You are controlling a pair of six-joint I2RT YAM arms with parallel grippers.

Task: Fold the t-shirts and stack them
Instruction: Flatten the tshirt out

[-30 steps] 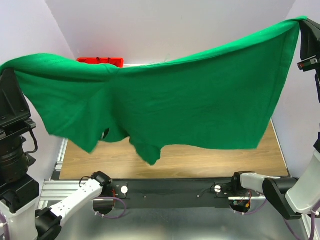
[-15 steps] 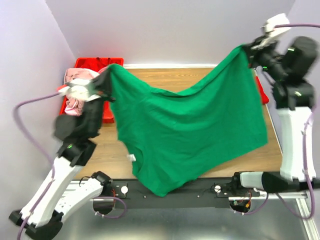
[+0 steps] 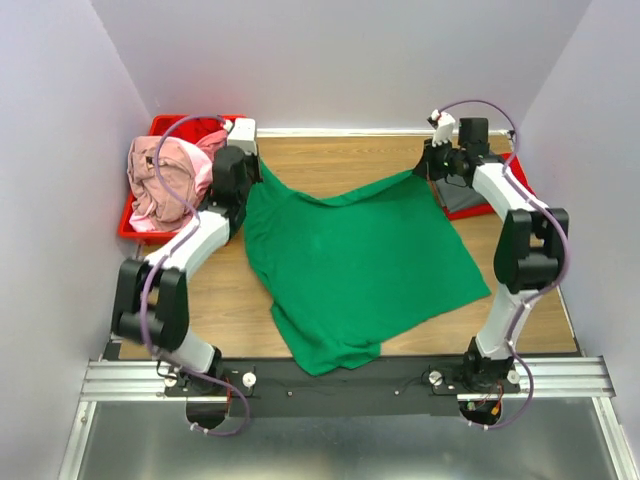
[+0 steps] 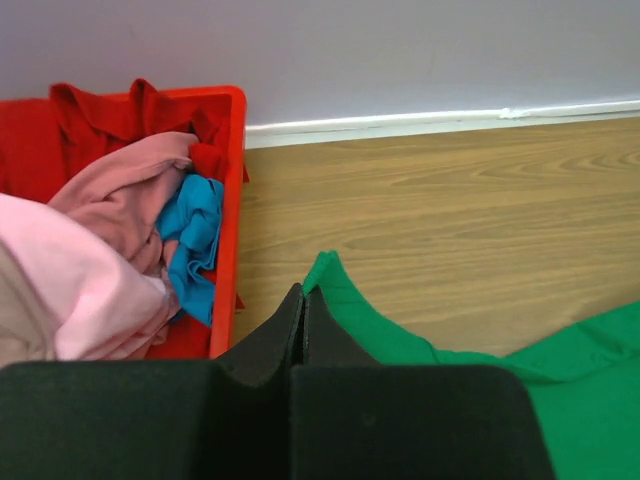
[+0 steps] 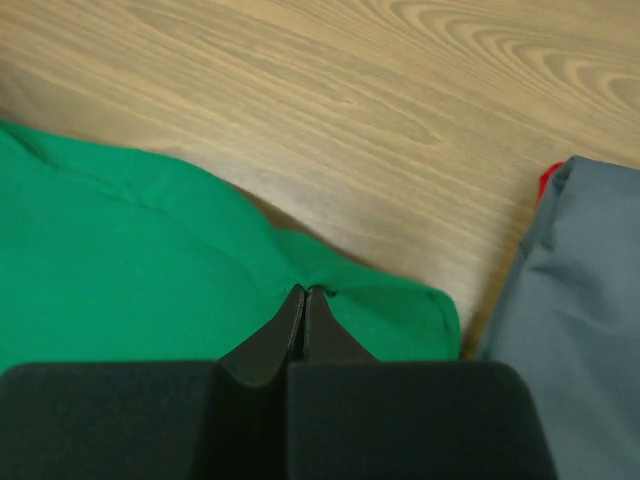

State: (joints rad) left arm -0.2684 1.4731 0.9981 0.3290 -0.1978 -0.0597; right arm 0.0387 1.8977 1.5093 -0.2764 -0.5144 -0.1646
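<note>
Both arms rise from a black rail point(image 3: 340, 385) at the front of the wooden table point(image 3: 230, 310). The green shirt point(image 3: 350, 260) hangs spread over the table just beyond the rail, and its bunched near end reaches the table's front edge. The cloth widens toward the back and hangs mostly flat with a few soft creases. Its far edge dips in a shallow curve between the two held corners.

At the far left corner of the shirt, the left gripper point(image 4: 303, 292) has its fingers pressed together on the cloth, well above the wood. A small point of green shows past the fingertips. At the far right corner, the right gripper point(image 5: 305, 292) pinches the shirt the same way, jaws tight, with a rounded fold of green just beyond its tips.

A grey shirt point(image 5: 575, 300) lies just to the right of that corner, near it but apart from the green cloth. It rests on something of which only a red edge point(image 3: 522, 183) shows.

Beside the left gripper stands the red bin point(image 4: 232, 180), set at the far left against the wall point(image 3: 340, 60). A pink shirt point(image 3: 165, 180) is heaped above its rim. A blue shirt point(image 4: 198, 240) is tucked against the bin's inner side, and a red cloth point(image 4: 95, 115) lies at the back.
</note>
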